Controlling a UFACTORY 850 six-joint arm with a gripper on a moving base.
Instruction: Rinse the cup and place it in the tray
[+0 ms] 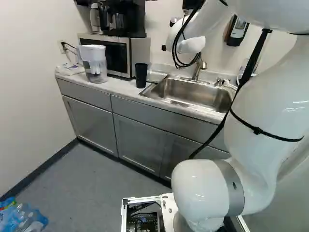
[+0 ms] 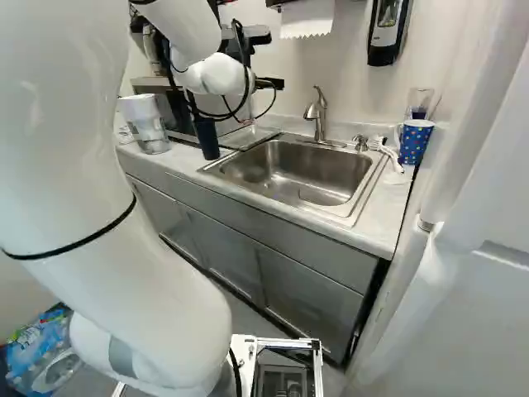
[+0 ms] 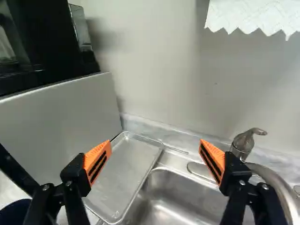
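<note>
On counter (image 1: 115, 87), beside tray (image 3: 126, 171) — dark cup (image 1: 141, 76), left of tool (image 2: 269, 83) — fingers (image 3: 97, 161) spread wide.

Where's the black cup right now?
The black cup is standing on the counter, near the middle of the left base view, just left of the sink and right by the microwave.
</note>
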